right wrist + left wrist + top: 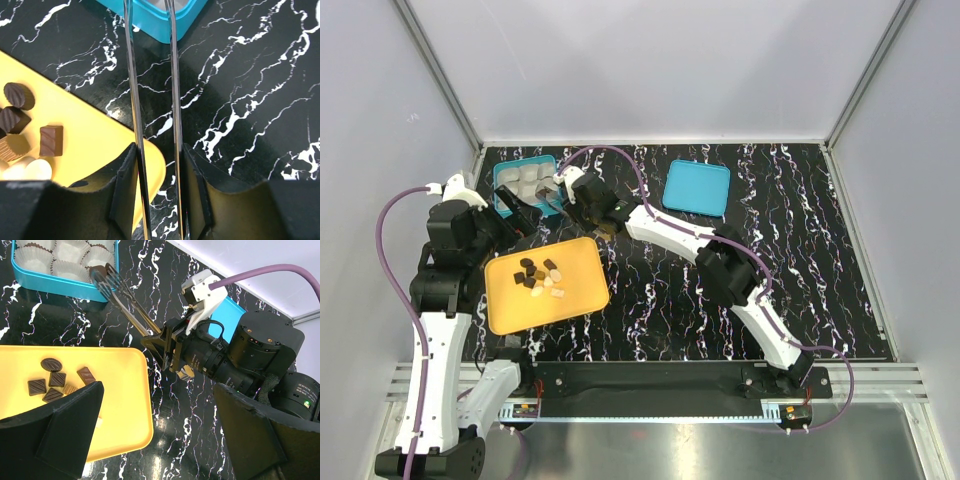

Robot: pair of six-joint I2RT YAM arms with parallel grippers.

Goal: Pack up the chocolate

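Note:
Several small chocolates (540, 278), dark brown and cream-white, lie on the orange tray (575, 300); they also show in the left wrist view (52, 382) and the right wrist view (30, 135). My right gripper (585, 197) (157, 200) is shut on metal tongs (130, 305) (152, 100). The tong tips pinch a dark piece (100, 276) at the near right corner of the teal box (502, 190) (60, 287), by its paper cups. My left gripper (510, 222) (160, 440) is open and empty, above the gap between the tray and the teal box.
The flat teal lid (697, 188) lies at the back, right of centre. The black marbled tabletop (770, 290) ends at white walls behind and at both sides. The two arms are close together near the box.

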